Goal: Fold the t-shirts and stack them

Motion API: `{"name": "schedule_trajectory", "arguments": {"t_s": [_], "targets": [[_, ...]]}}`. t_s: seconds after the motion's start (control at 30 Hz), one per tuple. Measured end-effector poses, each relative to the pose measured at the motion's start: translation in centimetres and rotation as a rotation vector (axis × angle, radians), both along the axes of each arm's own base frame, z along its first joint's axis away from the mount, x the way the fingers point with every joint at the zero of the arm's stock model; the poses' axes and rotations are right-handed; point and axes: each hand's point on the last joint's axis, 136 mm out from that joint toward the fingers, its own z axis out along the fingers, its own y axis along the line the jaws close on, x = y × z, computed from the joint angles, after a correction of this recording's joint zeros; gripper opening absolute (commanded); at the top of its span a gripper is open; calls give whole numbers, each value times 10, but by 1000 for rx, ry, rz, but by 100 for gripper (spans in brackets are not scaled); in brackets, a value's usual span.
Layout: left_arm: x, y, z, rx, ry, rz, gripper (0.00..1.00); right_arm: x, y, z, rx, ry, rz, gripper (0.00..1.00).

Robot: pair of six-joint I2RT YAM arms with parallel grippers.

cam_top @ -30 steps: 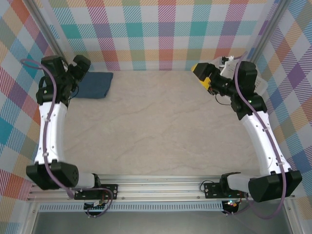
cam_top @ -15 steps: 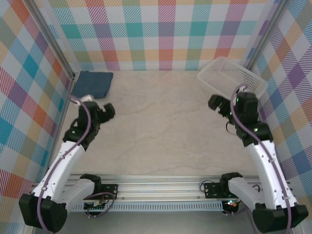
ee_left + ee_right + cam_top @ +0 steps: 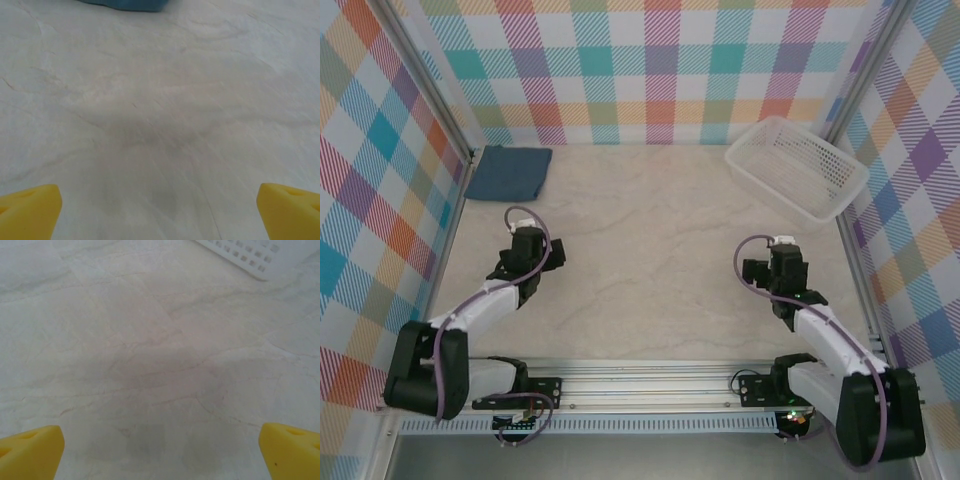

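Ahead of the left pincer and slightly to its left, well apart from it, the t-shirt lay on the table against the far left corner. It was folded into a compact, flat rectangle, with edges reasonably square and no sleeve trailing out. In the left wrist view its near edge showed as a blue strip at the top of the frame, with bare table between it and the yellow fingertips.

The left pincer stood fully open, gripping nothing and touching nothing. The right pincer was likewise spread wide and empty, low over bare table. The white basket stood ahead of it and to its right, well apart, and held no cloth that could be made out.

Assessment: folding of this garment appeared complete and it sat at what was taken to be the stacking place. One garment was observed, so the stack stood one high. Both arms sat folded low toward their bases. On this evidence little or nothing remained to be done, unless more shirts were due.
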Motion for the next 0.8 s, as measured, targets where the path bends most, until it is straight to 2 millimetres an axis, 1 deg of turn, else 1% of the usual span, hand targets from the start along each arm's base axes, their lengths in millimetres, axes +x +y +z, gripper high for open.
{"name": "schedule_trajectory", "arguments": {"t_s": [0.07, 0.13, 0.2, 0.27, 0.33, 0.43, 0.5, 0.63, 0.7, 0.77, 0.8], "targets": [[7, 15, -8, -1, -6, 46, 100, 14, -2, -5, 2, -20, -4, 100], [10, 25, -12, -6, -29, 74, 100, 23, -4, -11, 5, -27, -2, 100], [12, 32, -15, -12, -49, 91, 100, 33, -5, -11, 20, -57, -2, 100], [16, 35, -16, -19, -75, 96, 100, 44, -7, -4, 36, -109, -5, 100], [24, 37, -13, -23, -112, 94, 100, 56, -7, 7, 53, -188, 0, 100], [30, 41, -9, -28, -176, 94, 100, 66, -4, 18, 72, -267, 18, 100], [29, 40, -9, -29, -203, 81, 100, 72, -3, 20, 83, -302, 31, 100], [19, 33, -17, -12, -242, 40, 100, 77, -2, 6, 97, -306, 43, 100], [23, 26, -23, 8, -246, 10, 100, 79, -2, 0, 102, -316, 49, 100], [29, 17, -33, 19, -210, -28, 100, 79, -1, -7, 106, -298, 54, 100], [31, 15, -33, 21, -209, -39, 100, 79, -1, -7, 108, -299, 57, 100]]}}
